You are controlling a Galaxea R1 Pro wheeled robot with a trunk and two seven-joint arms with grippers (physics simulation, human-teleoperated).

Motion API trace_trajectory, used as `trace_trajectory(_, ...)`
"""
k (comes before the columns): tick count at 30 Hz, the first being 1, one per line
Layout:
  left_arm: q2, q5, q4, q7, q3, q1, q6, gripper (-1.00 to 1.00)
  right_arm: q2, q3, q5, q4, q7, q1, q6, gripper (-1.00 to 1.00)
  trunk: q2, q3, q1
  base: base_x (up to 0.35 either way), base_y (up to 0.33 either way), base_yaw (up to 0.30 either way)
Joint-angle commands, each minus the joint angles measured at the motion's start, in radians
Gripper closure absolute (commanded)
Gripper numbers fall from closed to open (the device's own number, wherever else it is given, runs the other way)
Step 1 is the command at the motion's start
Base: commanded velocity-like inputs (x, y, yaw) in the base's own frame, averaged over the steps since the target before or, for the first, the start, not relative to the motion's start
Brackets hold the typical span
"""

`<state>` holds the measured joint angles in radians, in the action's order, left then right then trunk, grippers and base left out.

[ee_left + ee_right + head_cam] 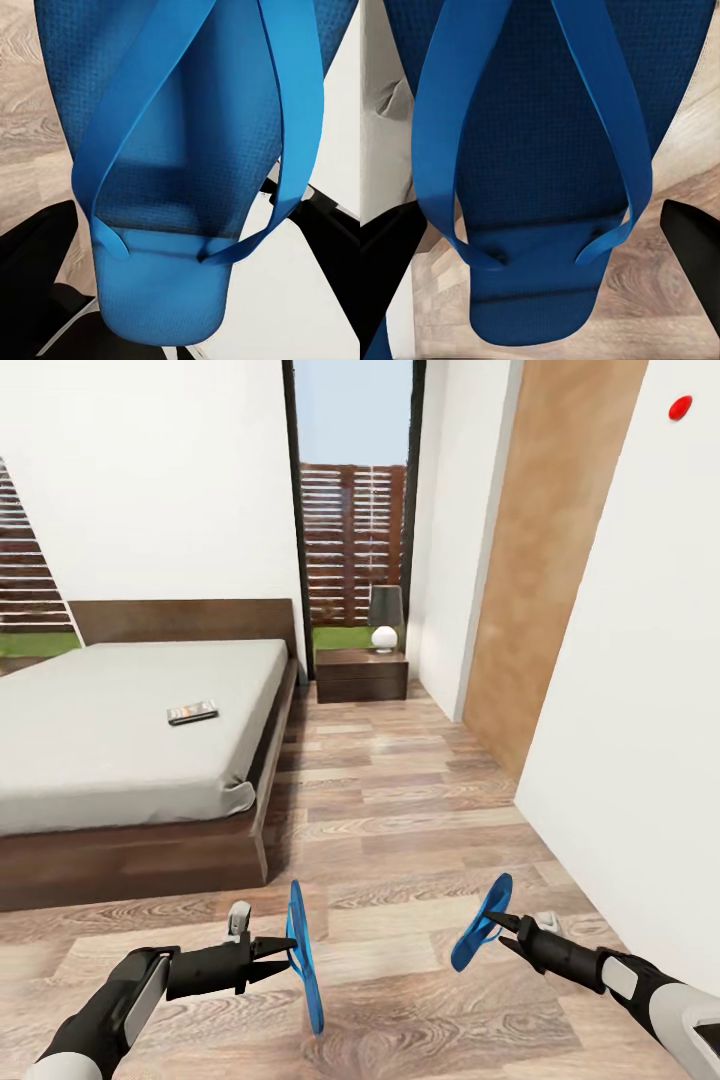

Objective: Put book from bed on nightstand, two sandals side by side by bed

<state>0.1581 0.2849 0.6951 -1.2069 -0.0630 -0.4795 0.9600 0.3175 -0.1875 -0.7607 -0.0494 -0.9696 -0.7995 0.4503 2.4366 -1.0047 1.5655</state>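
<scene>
Here, left gripper [290, 943] pinching one blue sandal [304, 958], right gripper [503, 922] pinching the other sandal [482, 923] (both aloft), book [192, 712] on bed [110, 745].

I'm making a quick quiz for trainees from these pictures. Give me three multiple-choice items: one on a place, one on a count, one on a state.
1. Where does the book lie?
A. on the bed
B. on the nightstand
C. on the floor

2. How many blue sandals show in the head view?
A. one
B. two
C. three

3. What is the left gripper doing?
A. hanging open with nothing in it
B. holding the book
C. holding a sandal off the floor

Key: 1 A, it rests on the mattress; 2 B, the other sandal is at the right gripper; 3 C, its fingers close on the sandal's edge.
</scene>
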Motion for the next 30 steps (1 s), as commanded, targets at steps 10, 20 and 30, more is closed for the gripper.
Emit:
trace_trajectory(10, 0.001, 0.002, 0.0, -0.002, -0.001, -0.001, 0.006, 1.0, 0.0, -0.007, -0.011, -0.003, -0.005, -0.001, 0.007, 1.0, 0.0, -0.001, 0.0, 0.092, -0.113, 0.179)
trace_trajectory(20, 0.001, 0.002, 0.0, -0.002, -0.001, -0.001, 0.006, 1.0, 0.0, -0.007, -0.011, -0.003, -0.005, -0.001, 0.007, 1.0, 0.0, -0.001, 0.0, 0.092, -0.113, 0.179)
trace_trajectory(30, 0.001, 0.002, 0.0, -0.002, -0.001, -0.001, 0.006, 1.0, 0.0, -0.008, -0.011, -0.003, -0.004, -0.001, 0.007, 1.0, 0.0, -0.001, 0.0, 0.094, -0.113, 0.179)
